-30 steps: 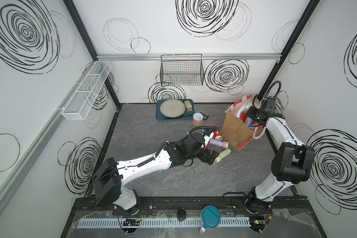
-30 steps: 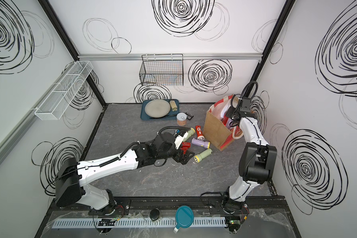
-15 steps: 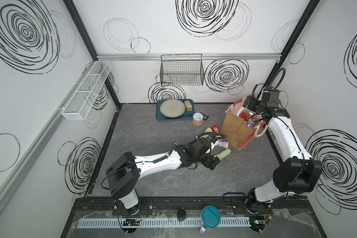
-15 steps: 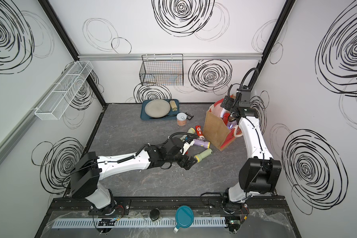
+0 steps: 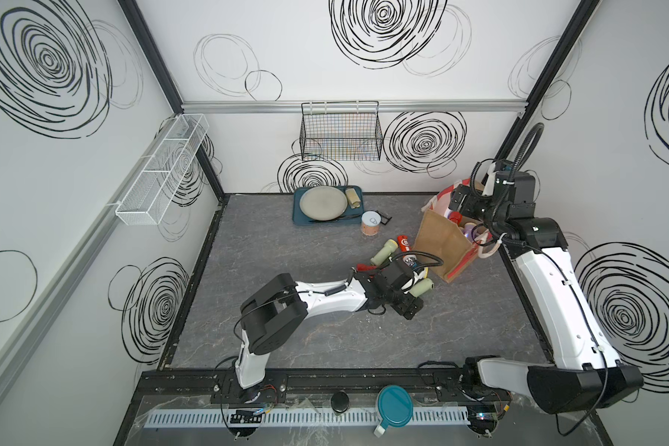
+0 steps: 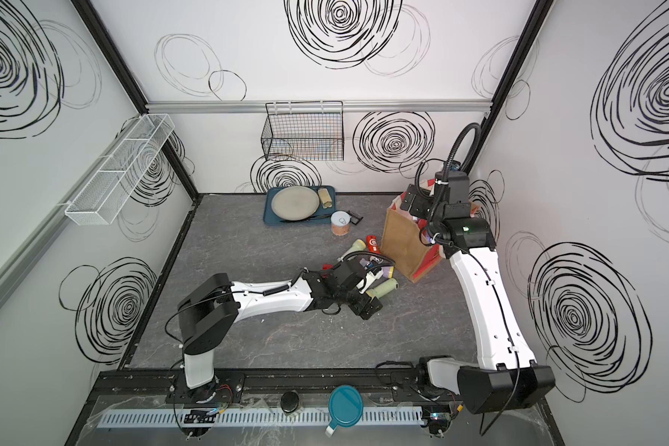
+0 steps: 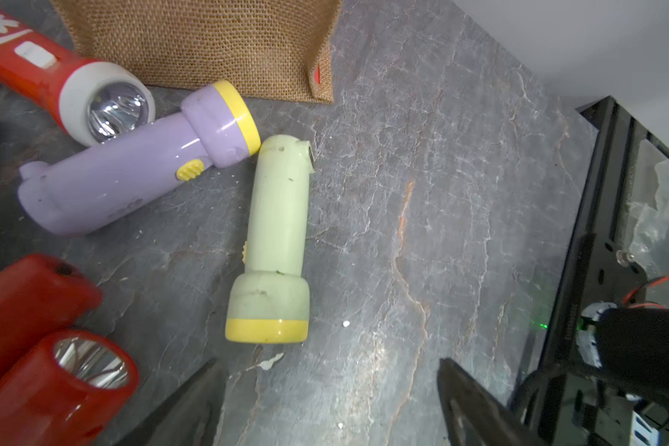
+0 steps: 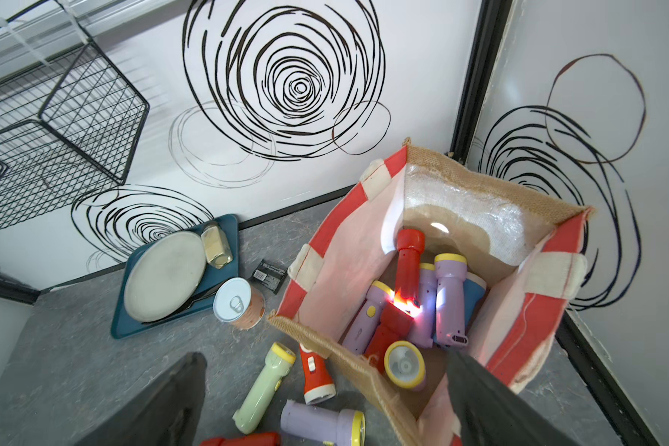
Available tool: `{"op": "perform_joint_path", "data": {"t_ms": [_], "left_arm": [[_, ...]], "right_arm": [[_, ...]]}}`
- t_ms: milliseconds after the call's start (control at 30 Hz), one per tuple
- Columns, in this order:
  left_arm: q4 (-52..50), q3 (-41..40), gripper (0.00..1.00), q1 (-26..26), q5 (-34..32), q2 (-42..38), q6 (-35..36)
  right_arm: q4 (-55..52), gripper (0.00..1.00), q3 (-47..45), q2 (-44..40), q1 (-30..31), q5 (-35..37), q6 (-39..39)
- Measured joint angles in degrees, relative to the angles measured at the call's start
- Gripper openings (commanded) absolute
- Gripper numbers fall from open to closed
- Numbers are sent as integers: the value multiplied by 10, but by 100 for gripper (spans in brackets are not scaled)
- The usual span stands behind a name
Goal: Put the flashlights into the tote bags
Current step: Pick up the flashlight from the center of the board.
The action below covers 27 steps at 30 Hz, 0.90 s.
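Left wrist view: the left gripper (image 7: 327,363) stands wide, its two dark fingers (image 7: 188,407) well apart, with only bare table (image 7: 421,193) between them and nothing held. Just ahead of the fingers a pale green flashlight (image 7: 277,231) with a yellow-rimmed head lies flat, clear of both. Its tail end touches or nearly touches the yellow head of a lilac flashlight (image 7: 132,170). The lilac body meets the white head of an orange-red flashlight (image 7: 35,65). Both lie at the foot of the tote bag (image 7: 209,38). A red flashlight (image 7: 55,386) lies beside one finger.

In both top views this gripper (image 5: 407,306) sits right of the frame's middle. The loose flashlights cluster between it and the bag (image 5: 441,239), which stands in the right part of the frame, its mouth open. A second pale green flashlight (image 5: 383,253) lies at the cluster's upper edge.

The right gripper (image 8: 325,355) is spread fully and empty, hovering over the bag's mouth. In a top view it (image 6: 412,202) is at the bag's upper rim. Inside lies a heap of flashlights (image 8: 448,293), red, lilac and one blue, with a bright glow among them.

Toward the upper middle of the frame stand a white-lidded tin (image 5: 370,224) and a teal tray (image 5: 298,218) bearing a grey plate (image 5: 323,200).
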Motion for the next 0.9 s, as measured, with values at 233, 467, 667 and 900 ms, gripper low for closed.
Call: {"op": "perform_joint_path", "data": {"t_ms": [233, 467, 667, 900], "left_arm": [[3, 36, 86, 6, 0, 60, 12], [3, 47, 82, 5, -8, 100, 18], [17, 47, 75, -1, -30, 112, 21], [35, 48, 62, -3, -48, 120, 19]], "right_arm": [[-51, 100, -5, -29, 50, 8, 30], [-83, 100, -5, -34, 76, 13, 47], [-96, 100, -5, -34, 83, 14, 54], [-101, 100, -5, -41, 86, 14, 59]]}}
